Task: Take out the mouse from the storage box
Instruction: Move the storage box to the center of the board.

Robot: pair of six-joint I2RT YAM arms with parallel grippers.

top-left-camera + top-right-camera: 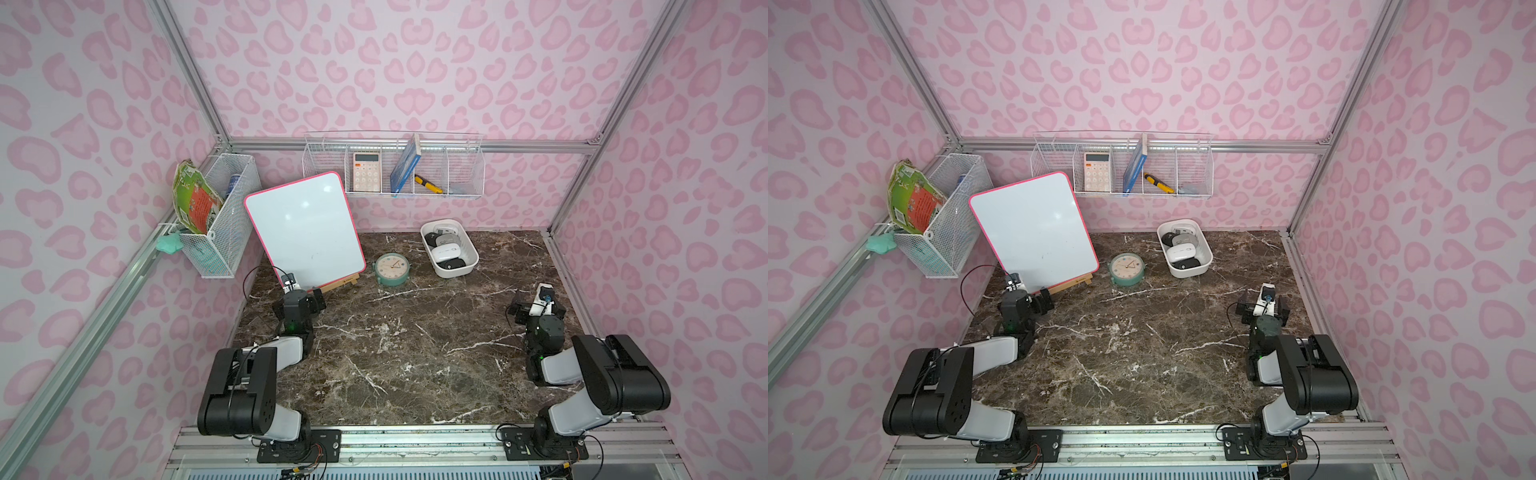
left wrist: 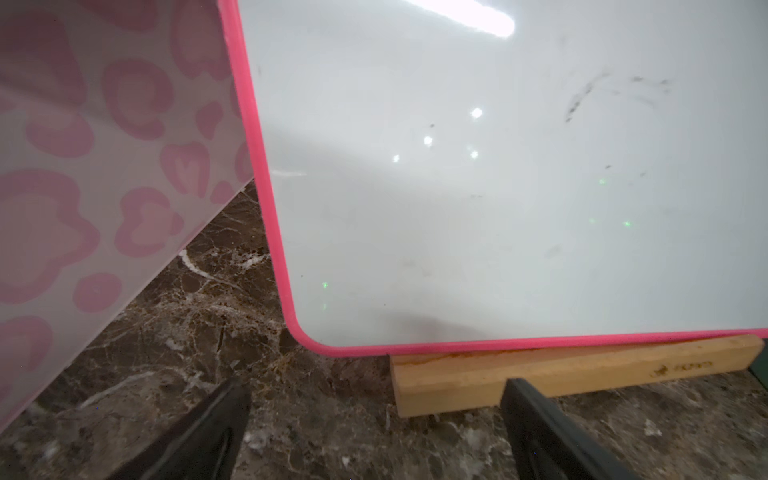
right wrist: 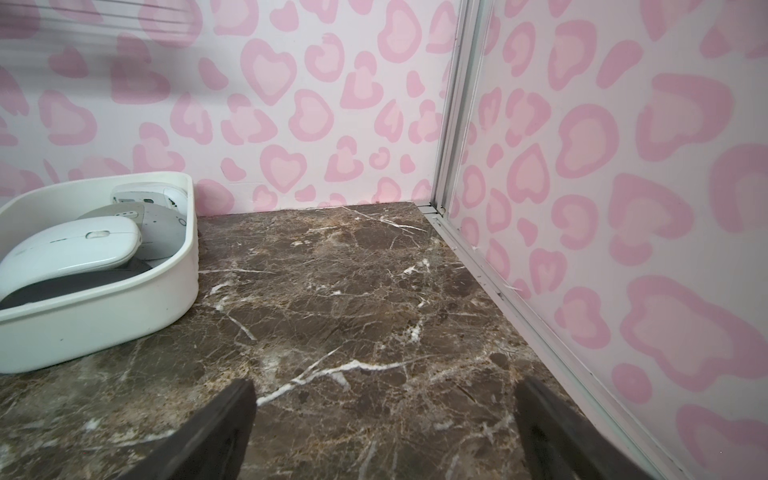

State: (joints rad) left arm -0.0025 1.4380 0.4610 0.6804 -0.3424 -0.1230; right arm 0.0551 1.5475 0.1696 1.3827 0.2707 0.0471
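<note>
Lab test booth — aluminium frame [image 1: 536, 146], pink panels [image 1: 415, 62]

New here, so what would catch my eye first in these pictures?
The pink heart-patterned walls all round, then the pink-framed whiteboard leaning on its wooden stand at back left. Right of a round green clock sits the shallow white plastic storage box holding several mice.

No legible text, stamp on wooden stand [image 2: 602, 370] blurred, clock [image 1: 392, 269] numerals too small
</note>
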